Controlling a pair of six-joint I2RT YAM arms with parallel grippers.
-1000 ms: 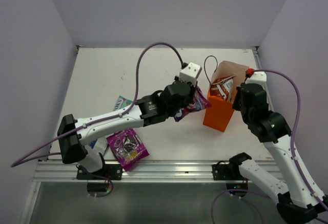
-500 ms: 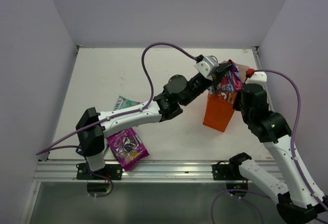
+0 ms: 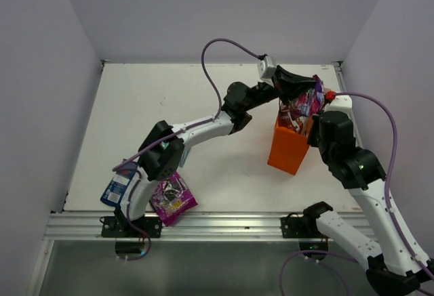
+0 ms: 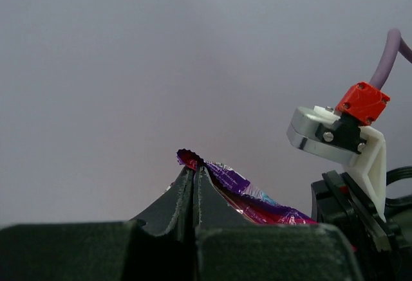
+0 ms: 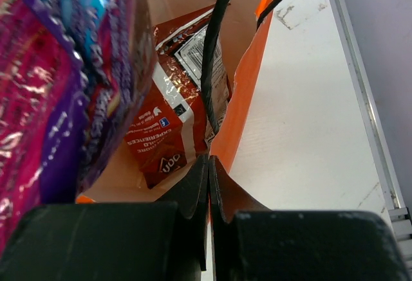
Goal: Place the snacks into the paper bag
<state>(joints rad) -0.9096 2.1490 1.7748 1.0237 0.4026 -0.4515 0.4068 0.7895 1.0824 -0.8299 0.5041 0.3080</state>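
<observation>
The orange paper bag [image 3: 287,151] stands upright at the right. My right gripper [image 3: 313,131] is shut on its near rim, shown in the right wrist view [image 5: 209,163] beside the orange wall [image 5: 250,94] and a dark cord handle [image 5: 215,56]. The red-and-silver chip bag [image 5: 168,126] lies inside. My left gripper [image 3: 302,91] is shut on the magenta FOX'S packet [image 3: 310,103] and holds it over the bag's mouth. The left wrist view shows the shut gripper [image 4: 195,169] pinching the packet's edge [image 4: 252,195]. The packet also hangs at the left of the right wrist view [image 5: 58,69].
The purple grape packet [image 3: 171,198] and the blue-and-white packet [image 3: 118,183] lie at the near left by the left arm's base [image 3: 125,225]. The teal-pink packet is hidden under the left arm. A metal rail [image 3: 224,225] runs along the near table edge.
My left arm has stretched right and carried the FOX'S packet from beside the bag to over its mouth. The blue-and-white packet has come into view. The right arm has not moved.
</observation>
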